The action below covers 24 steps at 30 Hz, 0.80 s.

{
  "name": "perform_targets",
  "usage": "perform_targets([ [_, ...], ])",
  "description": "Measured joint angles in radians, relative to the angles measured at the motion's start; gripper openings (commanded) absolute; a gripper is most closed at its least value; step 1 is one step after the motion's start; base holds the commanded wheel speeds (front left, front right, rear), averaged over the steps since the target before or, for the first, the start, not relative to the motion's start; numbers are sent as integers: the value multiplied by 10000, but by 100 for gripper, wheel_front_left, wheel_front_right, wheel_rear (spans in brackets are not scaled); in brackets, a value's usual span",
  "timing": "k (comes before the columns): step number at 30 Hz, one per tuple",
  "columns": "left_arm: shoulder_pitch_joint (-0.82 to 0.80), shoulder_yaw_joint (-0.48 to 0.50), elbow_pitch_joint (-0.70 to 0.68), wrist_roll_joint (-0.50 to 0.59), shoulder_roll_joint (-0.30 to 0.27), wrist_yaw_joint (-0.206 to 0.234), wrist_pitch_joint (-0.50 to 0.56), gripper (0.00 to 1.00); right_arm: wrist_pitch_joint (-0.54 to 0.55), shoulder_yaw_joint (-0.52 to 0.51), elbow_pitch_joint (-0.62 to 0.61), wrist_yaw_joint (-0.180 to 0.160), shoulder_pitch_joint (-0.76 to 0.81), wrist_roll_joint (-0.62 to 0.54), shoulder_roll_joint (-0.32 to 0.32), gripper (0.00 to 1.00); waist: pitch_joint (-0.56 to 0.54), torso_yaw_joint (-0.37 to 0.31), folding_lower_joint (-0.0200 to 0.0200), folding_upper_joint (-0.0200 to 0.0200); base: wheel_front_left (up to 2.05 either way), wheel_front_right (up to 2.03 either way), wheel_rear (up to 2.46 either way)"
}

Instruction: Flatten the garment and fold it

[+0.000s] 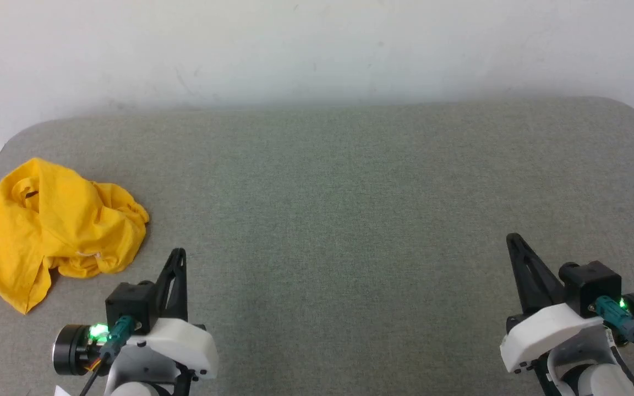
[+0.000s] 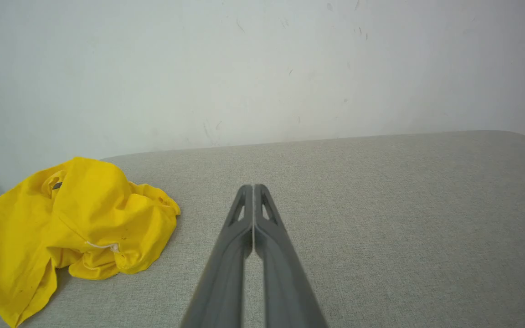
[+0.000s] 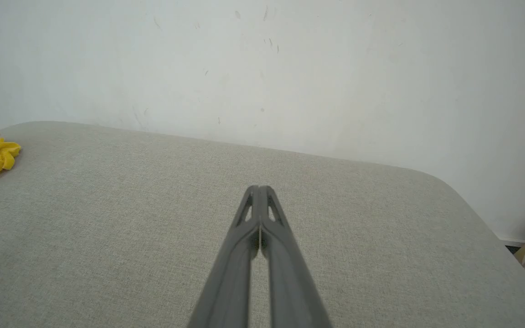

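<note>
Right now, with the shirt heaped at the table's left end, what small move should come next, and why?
Probably open the left gripper and reach toward the shirt. It lies crumpled and untouched near the left edge of the table; both grippers are shut and empty, and the left sits far closer to it than the right gripper.

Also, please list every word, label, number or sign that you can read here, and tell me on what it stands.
No text can be read.
On the shirt: a small dark tag, too small to read.
On the grey surface and the wall: no writing.
</note>
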<state>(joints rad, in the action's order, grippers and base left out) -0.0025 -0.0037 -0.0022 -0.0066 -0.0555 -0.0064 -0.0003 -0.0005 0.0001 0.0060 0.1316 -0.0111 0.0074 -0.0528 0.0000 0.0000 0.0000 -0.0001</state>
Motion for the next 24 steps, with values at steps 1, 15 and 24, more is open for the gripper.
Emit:
perform_targets([
  [1, 0, 0, 0, 0, 0, 0, 0, 0, 0, 0, 0, 0, 0, 0, 0, 0, 0, 0, 0, 0, 0, 0, 0],
  [15, 0, -8, -4, -2, -4, -4, 0, 100, 0, 0, 19, 2, -3, 6, -6, 100, 0, 0, 0, 0, 0, 0, 0],
  [24, 0, -10, -23, -6, -4, -4, -17, 100, -31, -15, 36, 2, -3, 40, -6, 100, 4, -2, 0, 0, 0, 0, 0],
])
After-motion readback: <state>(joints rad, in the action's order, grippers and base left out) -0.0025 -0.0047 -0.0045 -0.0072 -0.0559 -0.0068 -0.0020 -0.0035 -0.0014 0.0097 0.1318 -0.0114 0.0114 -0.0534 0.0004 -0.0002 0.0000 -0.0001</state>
